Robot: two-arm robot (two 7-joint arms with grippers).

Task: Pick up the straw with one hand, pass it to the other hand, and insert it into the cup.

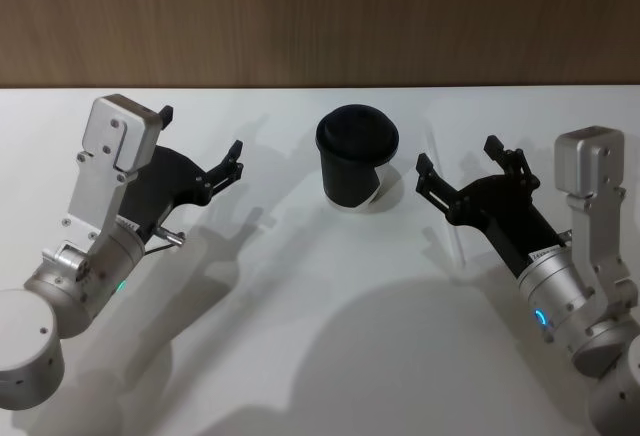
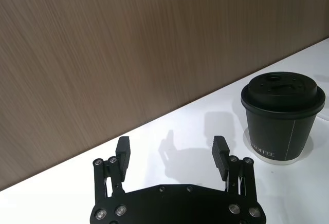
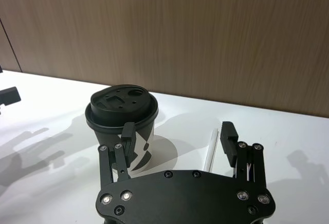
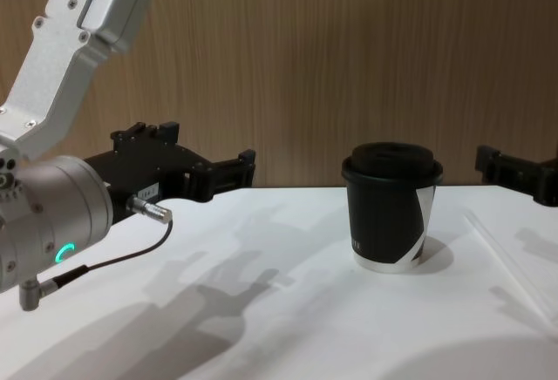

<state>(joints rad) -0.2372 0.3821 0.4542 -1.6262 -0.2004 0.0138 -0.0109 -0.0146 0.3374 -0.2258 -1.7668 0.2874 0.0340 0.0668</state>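
The black cup [image 1: 357, 159] with its domed lid stands upright at the table's far middle. The thin white straw [image 3: 211, 149] lies flat on the table to the right of the cup, under my right gripper, and runs toward the near right edge [image 4: 514, 269]. My right gripper [image 1: 458, 156] hovers open just right of the cup, its fingers [image 3: 229, 134] pointing at the back wall with nothing between them. My left gripper [image 1: 203, 134] hangs open and empty above the table, well left of the cup [image 2: 282, 116].
A white tabletop [image 1: 300, 336] spreads out in front of a brown wood-grain wall [image 1: 320, 16]. Both silver arms come in from the near corners. Shadows of the arms fall across the table.
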